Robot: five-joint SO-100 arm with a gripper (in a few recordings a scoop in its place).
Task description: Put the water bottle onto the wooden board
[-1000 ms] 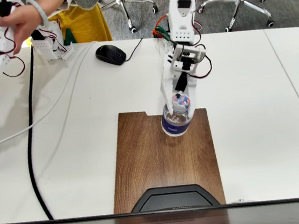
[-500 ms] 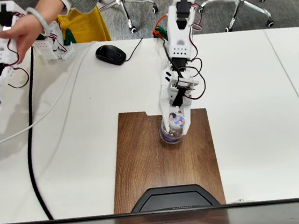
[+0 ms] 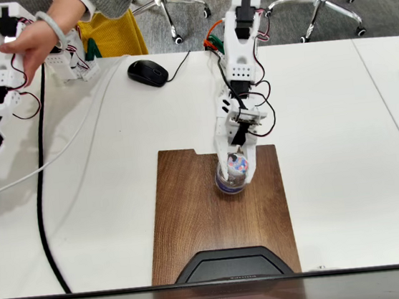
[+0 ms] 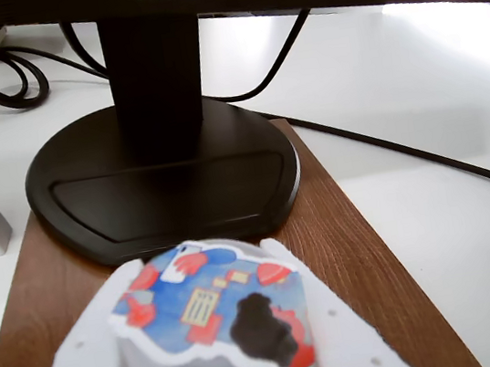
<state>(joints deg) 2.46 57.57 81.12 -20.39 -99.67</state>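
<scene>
While the water bottle [image 3: 231, 177] stands upright on the wooden board [image 3: 208, 228] in the fixed view, the tool [image 3: 237, 161] is closed around its neck, just under the cap. From the wrist view, white fingers [image 4: 341, 335] flank the bottle. It looks light, smooth and likely slippery, so the neck seems the safest hold.

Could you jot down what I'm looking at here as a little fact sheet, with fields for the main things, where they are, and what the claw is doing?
Robot arm: white, reaching from the far side of the table
Gripper: closed around the water bottle near its cap
Water bottle: upright, over the wooden board, toward its far end; whether it touches the board is unclear
Wooden board: flat on the white table
Monitor stand: black, sitting on the board's near end
Computer mouse: black, on the table beyond the board
</scene>
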